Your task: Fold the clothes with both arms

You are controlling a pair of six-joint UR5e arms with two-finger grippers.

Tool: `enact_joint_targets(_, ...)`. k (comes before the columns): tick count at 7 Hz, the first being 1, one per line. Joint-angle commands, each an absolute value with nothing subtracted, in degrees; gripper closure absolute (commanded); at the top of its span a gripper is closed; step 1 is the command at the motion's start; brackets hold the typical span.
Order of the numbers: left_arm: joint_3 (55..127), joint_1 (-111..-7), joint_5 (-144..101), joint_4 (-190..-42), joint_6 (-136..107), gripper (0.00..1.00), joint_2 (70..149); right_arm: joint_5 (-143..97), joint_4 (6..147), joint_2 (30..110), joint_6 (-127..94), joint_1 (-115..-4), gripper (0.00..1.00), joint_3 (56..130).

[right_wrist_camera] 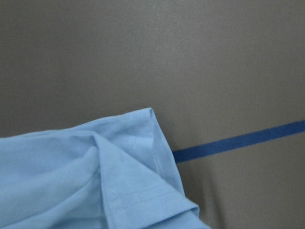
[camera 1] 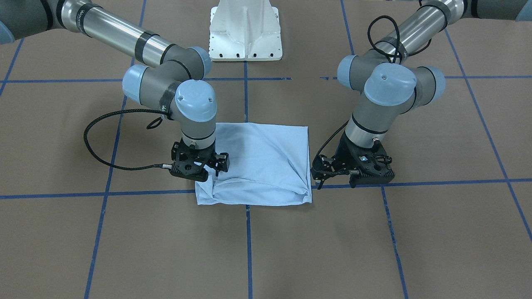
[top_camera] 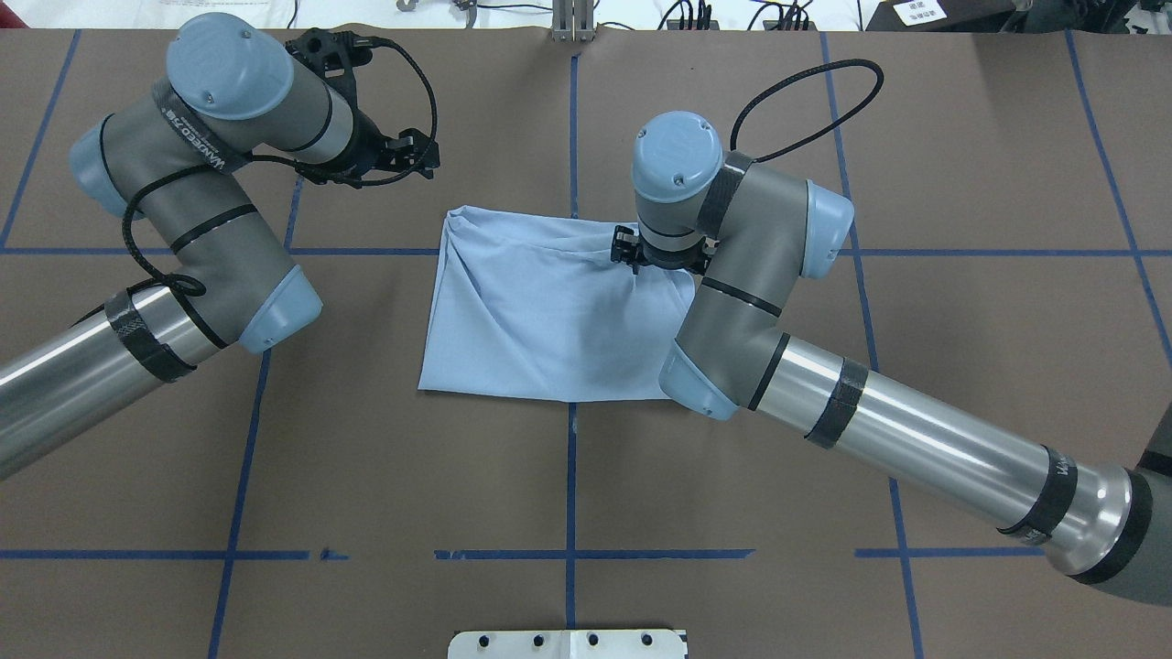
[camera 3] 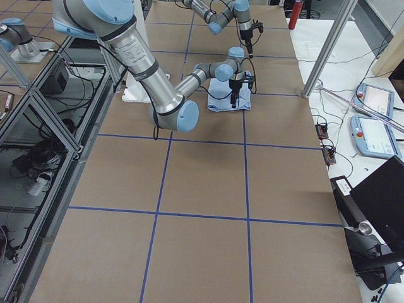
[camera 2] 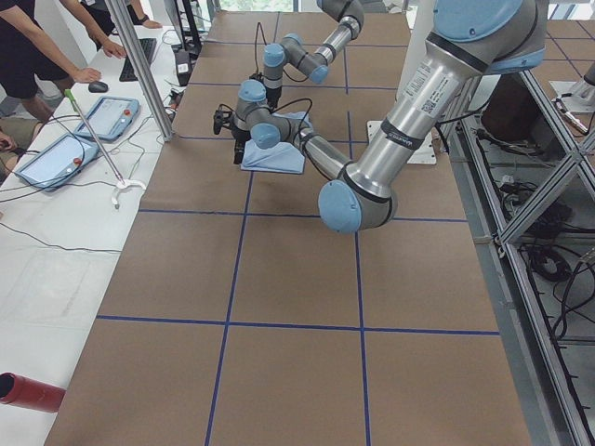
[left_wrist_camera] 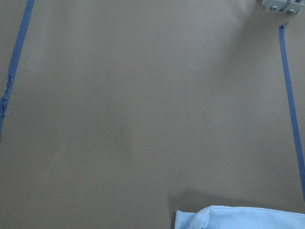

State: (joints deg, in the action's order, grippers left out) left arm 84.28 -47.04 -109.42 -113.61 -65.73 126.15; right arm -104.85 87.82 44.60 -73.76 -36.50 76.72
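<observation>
**A:** How far along is the folding judged to be?

**B:** Well along. The T-shirt (top_camera: 540,320) is laid near the middle of the table (top_camera: 366,458) as a compact, roughly square packet. No sleeve is seen sticking out, and no print or label is shown. In the overhead view, creases are gathered toward its 10 o'clock corner. In the front-facing view, the edge farthest from the robot is seen bunched and rolled. A last fold in half, or a tidying of that edge, may be all that is left.

**A:** And the arms, taken left to right in the overhead view?

**B:** The left arm (top_camera: 183,229) is doubled back at the elbow. The left gripper (top_camera: 426,156) is held off the cloth, near the shirt between its 10 and 11 o'clock. Its jaws are seen parted, with nothing between them. Only bare table and a sliver of shirt corner are caught by its wrist camera. The right arm (top_camera: 751,275) is reached over the shirt's 4 o'clock corner, with the wrist turned straight down. The right gripper (camera 1: 217,168) is thereby set over the 2 o'clock corner. Whether its jaws are closed on fabric cannot be told. They are largely hidden under the wrist, and only a hemmed corner is shown by the right wrist camera.
</observation>
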Motion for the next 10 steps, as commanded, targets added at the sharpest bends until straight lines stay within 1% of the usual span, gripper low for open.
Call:
enact_joint_targets(1, 84.3, -46.9, -109.3, -114.1, -65.9, 0.0, 126.0, -104.2, 87.9, 44.8, -71.1, -39.2, 0.0, 75.7)
enact_joint_targets(4, 85.5, -46.6, -109.4, -114.3, -67.6, 0.0, 126.0, -104.3, 87.3, 45.4, -66.6, -43.1, 0.0, 73.2)
enact_joint_targets(5, 87.4, -46.7, -111.0, -114.0, -67.1, 0.0, 124.8, -105.7, 87.2, 45.1, -65.7, -45.1, 0.0, 73.6)
enact_joint_targets(6, 89.9, -49.0, -113.8, -114.2, -63.8, 0.0, 121.6, -110.0, 87.1, 45.5, -62.0, -48.3, 0.0, 74.1)
enact_joint_targets(7, 92.5, -53.8, -115.5, -113.6, -55.4, 0.0, 118.6, -114.0, 87.0, 50.1, -55.4, -52.8, 0.0, 78.9)
enact_joint_targets(8, 94.5, -60.1, -119.1, -113.6, -46.1, 0.0, 112.6, -118.6, 87.1, 55.1, -46.9, -58.6, 0.0, 82.8)
enact_joint_targets(9, 95.0, -66.8, -120.5, -113.2, -34.2, 0.0, 107.8, -122.9, 87.4, 60.0, -38.3, -64.1, 0.0, 85.4)
enact_joint_targets(10, 94.1, -73.9, -120.6, -112.4, -21.1, 0.0, 104.3, -126.6, 87.8, 64.9, -28.1, -70.3, 0.0, 86.7)
